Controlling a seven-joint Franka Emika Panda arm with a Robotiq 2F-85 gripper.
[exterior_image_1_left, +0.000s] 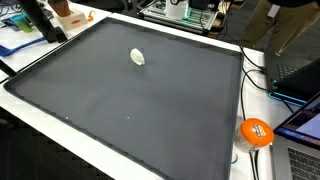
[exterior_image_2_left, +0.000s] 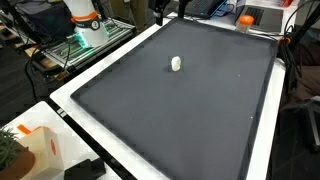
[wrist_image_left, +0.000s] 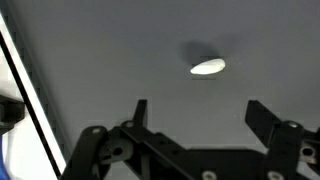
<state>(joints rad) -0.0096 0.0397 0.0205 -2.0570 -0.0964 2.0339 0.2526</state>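
Fingers (wrist_image_left: 140, 112) stand wide apart at the bottom of the wrist view, and the gripper (wrist_image_left: 198, 110) holds nothing and hangs above the surface with bare mat showing between its jaws. Largest is the white table (exterior_image_1_left: 248, 100), almost wholly covered by a dark grey mat (exterior_image_1_left: 130, 110). Off the mat's corner a jar with an orange lid (exterior_image_1_left: 255, 132) lies among cables, close beside the laptop. Smallest is the white oval (wrist_image_left: 208, 67), which lies alone on the mat, toward its far half in both exterior views (exterior_image_1_left: 138, 57) (exterior_image_2_left: 176, 63), and ahead of the open fingers and slightly toward the right one in the wrist view. It looks light, smooth and rounded, so it would likely roll or squirt out under a careless pinch; whether it is hard or soft cannot be told. The safest hold seems to be across its short width, fingers low against the mat, closing gently.
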